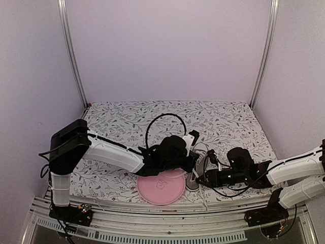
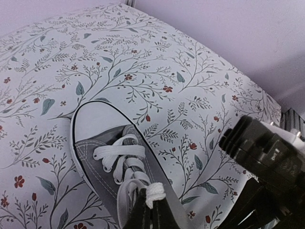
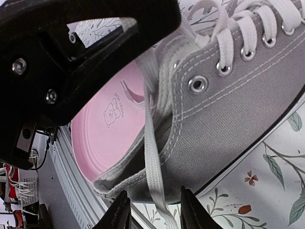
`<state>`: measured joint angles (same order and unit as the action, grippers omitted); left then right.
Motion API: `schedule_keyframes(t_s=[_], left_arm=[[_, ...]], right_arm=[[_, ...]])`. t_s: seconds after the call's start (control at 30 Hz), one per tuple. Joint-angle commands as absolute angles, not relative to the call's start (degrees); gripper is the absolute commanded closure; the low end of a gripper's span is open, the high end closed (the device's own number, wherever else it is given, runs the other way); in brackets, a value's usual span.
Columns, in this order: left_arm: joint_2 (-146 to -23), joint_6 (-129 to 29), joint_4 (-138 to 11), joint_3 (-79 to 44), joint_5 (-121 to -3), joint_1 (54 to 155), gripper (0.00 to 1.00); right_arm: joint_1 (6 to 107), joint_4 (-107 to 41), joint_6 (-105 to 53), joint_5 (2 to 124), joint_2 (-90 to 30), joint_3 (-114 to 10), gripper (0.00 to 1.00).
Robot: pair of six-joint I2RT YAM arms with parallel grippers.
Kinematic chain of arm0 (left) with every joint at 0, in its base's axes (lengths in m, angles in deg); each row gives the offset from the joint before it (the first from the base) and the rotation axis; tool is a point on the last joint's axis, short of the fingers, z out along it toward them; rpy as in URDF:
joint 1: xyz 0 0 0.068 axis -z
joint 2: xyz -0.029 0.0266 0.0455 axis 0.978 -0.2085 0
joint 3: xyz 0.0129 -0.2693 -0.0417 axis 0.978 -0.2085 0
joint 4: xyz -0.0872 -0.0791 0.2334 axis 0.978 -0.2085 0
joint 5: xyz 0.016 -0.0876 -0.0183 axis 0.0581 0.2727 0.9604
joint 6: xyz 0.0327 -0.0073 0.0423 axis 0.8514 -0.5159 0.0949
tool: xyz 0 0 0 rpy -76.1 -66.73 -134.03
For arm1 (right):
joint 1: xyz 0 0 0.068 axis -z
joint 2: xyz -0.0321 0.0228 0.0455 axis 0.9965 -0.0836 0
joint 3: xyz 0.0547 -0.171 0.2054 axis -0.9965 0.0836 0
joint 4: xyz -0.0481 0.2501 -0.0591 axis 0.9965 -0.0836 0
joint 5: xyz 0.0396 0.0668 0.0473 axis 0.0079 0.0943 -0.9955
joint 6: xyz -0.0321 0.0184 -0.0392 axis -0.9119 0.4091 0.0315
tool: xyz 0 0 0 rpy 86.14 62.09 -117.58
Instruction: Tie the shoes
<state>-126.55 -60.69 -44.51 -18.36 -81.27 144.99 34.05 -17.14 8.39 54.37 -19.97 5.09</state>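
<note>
sneaker (image 1: 194, 178) lies on the floral surface (image 1: 127, 122) in the top view, just beside the pink plate (image 1: 161, 192), with both arms reaching in over it. the laces are too small to read there.

in the left wrist view the left claw (image 2: 150, 214) is pinched together on a bunched bit of white lace (image 2: 155, 192) above the tongue. no bow shows.

in the right wrist view the right claw (image 3: 155, 210) stands apart around a hanging lace strand (image 3: 151, 162), not yet gripping it.

the tying looks barely begun: knot and bow are left to do.
</note>
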Motion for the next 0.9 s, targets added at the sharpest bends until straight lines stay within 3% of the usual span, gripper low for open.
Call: schedule_keyframes(t_s=[0.0, 0.27, 0.53, 0.87], left_arm=[[-125.7, -61.1, -42.6, -18.6, -81.3, 145.3, 1.0], [-125.5, -61.1, -42.5, -18.7, -81.6, 145.3, 1.0], [-124.4, -61.9, -40.8, -20.4, -80.4, 145.2, 1.0], [-124.0, -62.0, -39.4, -21.0, -79.2, 145.1, 1.0]], right_arm=[[33.4, -14.6, 8.5, 54.9, -22.1, 3.4, 0.68], [32.8, -14.7, 9.7, 56.0, -20.5, 4.4, 0.97], [34.0, -25.8, 10.6, 65.9, -16.3, -0.1, 0.98], [42.5, -30.8, 6.7, 65.5, -21.3, -7.1, 0.98]])
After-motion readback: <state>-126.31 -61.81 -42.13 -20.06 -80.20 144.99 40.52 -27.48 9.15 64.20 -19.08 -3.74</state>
